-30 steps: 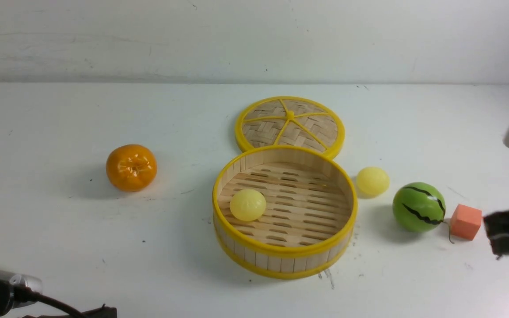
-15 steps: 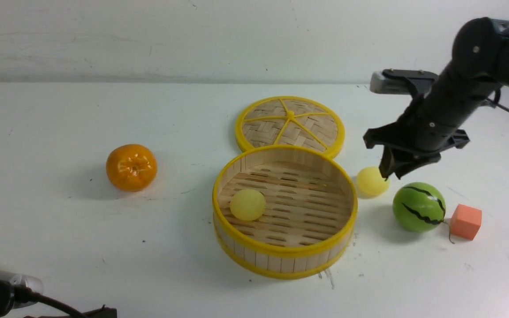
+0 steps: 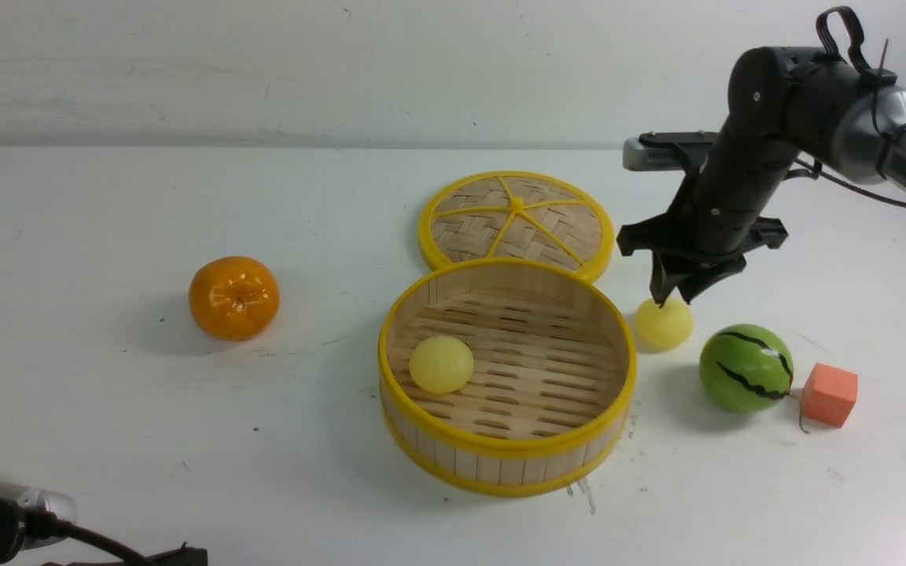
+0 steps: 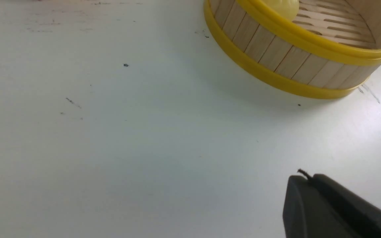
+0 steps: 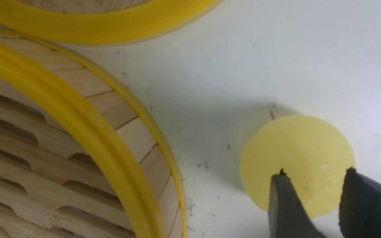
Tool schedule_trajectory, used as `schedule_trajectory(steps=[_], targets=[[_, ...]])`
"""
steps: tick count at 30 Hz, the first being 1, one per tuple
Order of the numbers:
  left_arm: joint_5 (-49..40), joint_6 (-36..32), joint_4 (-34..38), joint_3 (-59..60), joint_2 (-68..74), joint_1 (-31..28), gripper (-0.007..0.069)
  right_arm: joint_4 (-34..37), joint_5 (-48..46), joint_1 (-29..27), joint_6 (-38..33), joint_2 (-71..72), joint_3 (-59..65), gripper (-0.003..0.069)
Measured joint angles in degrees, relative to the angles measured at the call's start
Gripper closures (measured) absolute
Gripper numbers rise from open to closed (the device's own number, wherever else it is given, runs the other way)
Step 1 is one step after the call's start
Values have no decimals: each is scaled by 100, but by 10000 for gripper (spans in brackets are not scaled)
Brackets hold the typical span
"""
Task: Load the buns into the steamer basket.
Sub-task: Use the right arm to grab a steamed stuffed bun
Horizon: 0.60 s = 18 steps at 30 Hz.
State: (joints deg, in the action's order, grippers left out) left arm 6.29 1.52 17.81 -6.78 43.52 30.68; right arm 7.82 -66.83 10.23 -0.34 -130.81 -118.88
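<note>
The steamer basket (image 3: 500, 450) stands mid-table. One bun (image 3: 441, 364) lies on its slatted floor at the left; it also shows in the left wrist view (image 4: 283, 8). The other bun (image 3: 663, 323) sits on the table just right of the basket. My right gripper (image 3: 672, 297) hangs right over this bun, pointing down, jaws a little apart and empty. In the right wrist view the gripper (image 5: 316, 171) has its tips over the bun (image 5: 296, 148), next to the basket wall (image 5: 78, 109). My left gripper (image 4: 304, 178) is shut and empty, low near the table's front left.
The flat woven lid (image 3: 516, 216) lies behind the basket, touching it. An orange tangerine (image 3: 233, 298) sits at the left. A green watermelon ball (image 3: 745, 368) and an orange cube (image 3: 829, 395) sit right of the loose bun, close to my right gripper.
My right arm has swung in from the right edge and moved left, ending above the bun beside the basket. The buns and the left arm have not moved.
</note>
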Motion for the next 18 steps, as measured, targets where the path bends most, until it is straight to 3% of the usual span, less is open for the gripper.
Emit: schedule_trajectory(steps=[14, 18], targets=[[0, 0, 0, 0, 0, 0, 603, 43, 154, 0, 34, -266, -5, 429], [0, 0, 0, 0, 0, 0, 597, 31, 166, 0, 34, -266, -5, 510]])
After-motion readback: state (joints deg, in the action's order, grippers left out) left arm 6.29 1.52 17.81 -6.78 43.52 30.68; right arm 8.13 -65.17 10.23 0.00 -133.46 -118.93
